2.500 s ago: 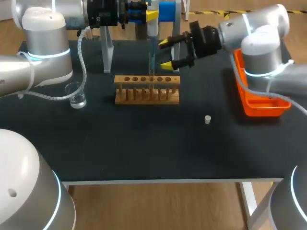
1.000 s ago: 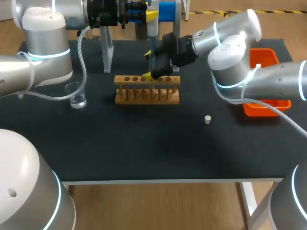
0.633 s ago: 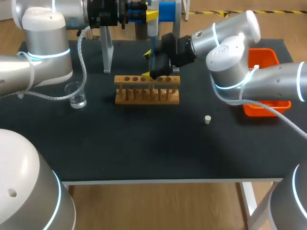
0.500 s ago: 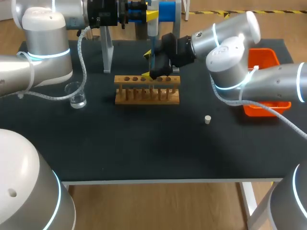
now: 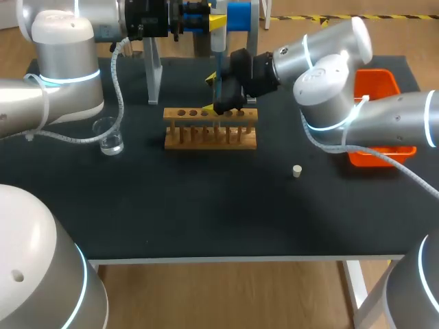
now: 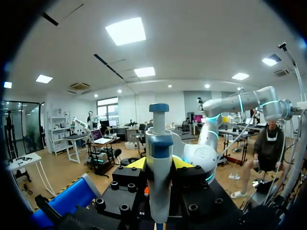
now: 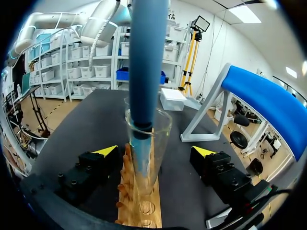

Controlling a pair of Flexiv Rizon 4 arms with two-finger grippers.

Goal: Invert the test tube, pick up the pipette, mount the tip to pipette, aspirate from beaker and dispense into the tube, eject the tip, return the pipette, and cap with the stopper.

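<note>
Nearest the front edge, at four o'clock from the one wooden rack [image 5: 210,131], one white stopper [image 5: 296,171] was seen lying on the black table [image 5: 206,205]. One beaker [image 5: 108,135] was set at the rack's nine o'clock, one orange bin [image 5: 374,152] at its three. One test tube [image 7: 149,139] was stood upright in the rack, flanked but untouched by the wide-spread fingers of the right gripper [image 7: 155,152]. One pipette [image 6: 159,153] was clasped by the left gripper [image 6: 159,165], and its blue tip [image 7: 144,72] was held down inside the tube.
</note>
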